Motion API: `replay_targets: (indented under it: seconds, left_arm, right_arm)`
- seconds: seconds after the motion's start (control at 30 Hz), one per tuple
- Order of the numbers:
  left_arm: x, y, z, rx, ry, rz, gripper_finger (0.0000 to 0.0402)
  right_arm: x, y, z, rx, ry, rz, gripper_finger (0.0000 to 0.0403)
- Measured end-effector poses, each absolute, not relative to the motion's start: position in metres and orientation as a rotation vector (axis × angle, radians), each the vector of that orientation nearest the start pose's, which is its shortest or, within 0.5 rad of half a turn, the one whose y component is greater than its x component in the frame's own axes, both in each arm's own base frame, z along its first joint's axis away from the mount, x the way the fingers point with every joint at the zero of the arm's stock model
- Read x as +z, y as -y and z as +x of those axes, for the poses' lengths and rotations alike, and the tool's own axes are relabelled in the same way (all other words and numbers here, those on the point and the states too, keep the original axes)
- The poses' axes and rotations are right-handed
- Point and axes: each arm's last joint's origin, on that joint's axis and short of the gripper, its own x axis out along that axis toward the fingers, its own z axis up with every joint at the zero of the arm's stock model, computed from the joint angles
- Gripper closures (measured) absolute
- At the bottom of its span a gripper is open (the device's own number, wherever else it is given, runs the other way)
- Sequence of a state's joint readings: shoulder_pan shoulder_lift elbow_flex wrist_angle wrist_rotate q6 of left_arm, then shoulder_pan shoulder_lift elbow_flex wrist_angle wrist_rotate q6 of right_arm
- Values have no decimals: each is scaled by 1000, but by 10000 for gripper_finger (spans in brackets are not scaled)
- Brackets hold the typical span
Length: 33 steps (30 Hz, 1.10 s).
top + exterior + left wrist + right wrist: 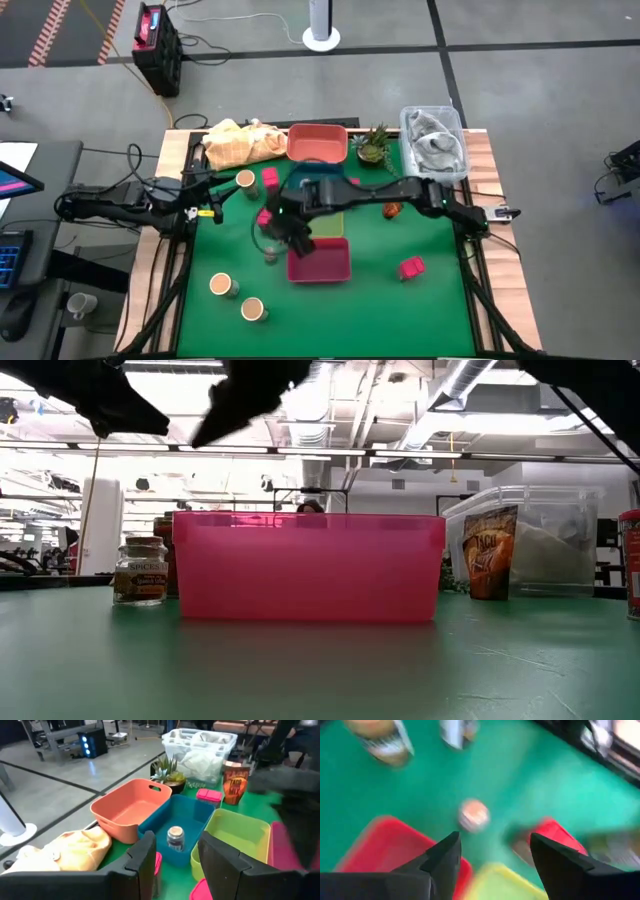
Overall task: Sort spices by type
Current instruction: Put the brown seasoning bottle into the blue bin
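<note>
Grey-capped shaker jar (175,839) stands upright in blue tray (197,815)

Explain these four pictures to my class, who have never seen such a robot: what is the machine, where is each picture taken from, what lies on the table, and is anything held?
The machine is two dark robot arms at a table. One picture looks straight down, one looks level across the tabletop, and two come from cameras on the arms' wrists. On the green mat stand a coral tray, a blue tray, a yellow-green tray and a pink tray. Around them are spices: tan-topped jars, pink cubes and an orange-brown packet. A small jar sits in the blue tray. The left gripper and right gripper are both open and hold nothing.
</note>
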<state>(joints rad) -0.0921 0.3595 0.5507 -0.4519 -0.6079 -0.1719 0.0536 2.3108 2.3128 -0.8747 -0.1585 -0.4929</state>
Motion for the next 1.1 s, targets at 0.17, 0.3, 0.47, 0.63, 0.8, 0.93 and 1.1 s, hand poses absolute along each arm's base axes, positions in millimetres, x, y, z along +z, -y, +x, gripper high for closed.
replay_targets:
  seconds: [0.17,0.3,0.47,0.63,0.8,0.93,1.1]
  left_arm:
    - [278,-8,92,535,-194,-110,265]
    - [277,-8,92,520,-202,-124,265]
    - [277,-7,92,503,-203,-130,265]
    - [277,-6,92,475,-203,-133,265]
    - [276,-3,93,448,-215,-128,265]
    - [276,-1,94,430,-218,-124,265]
    - [276,0,95,422,-219,-125,265]
  right_arm:
    - [273,-49,511,442,-720,-369,136]
    - [245,-54,516,437,-704,-336,136]
    - [235,-62,522,431,-669,-308,136]
    - [206,-67,534,430,-680,-288,136]
    - [192,-66,538,424,-689,-287,136]
    - [176,-62,542,398,-720,-296,136]
    - [178,-59,541,389,-726,-299,137]
